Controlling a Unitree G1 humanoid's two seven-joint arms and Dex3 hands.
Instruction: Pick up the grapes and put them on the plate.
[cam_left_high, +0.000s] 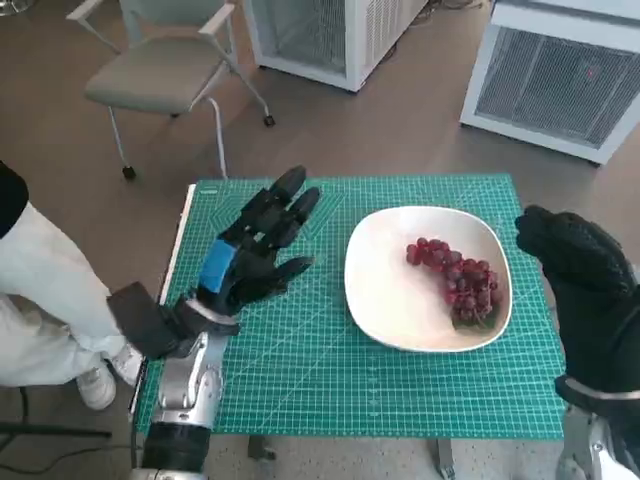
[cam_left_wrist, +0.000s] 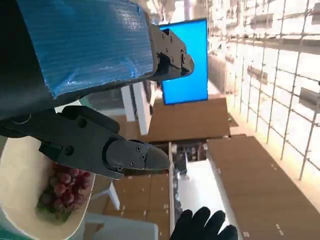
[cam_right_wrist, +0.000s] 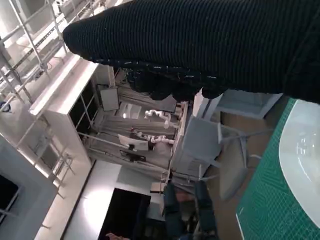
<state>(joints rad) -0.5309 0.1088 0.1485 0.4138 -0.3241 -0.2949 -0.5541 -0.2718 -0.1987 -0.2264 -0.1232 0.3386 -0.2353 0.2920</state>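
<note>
A bunch of red grapes lies inside the white plate on the right half of the green mat; the left wrist view shows the grapes in the plate too. My left hand hovers over the mat left of the plate, fingers spread, holding nothing. My right hand in its black glove sits just off the plate's right rim, empty as far as the head view shows; its fingers are curled. The plate's edge appears in the right wrist view.
The green cutting mat covers the small table. A chair stands behind on the left, white cabinets behind on the right. A person's legs in white trousers are close to the table's left side.
</note>
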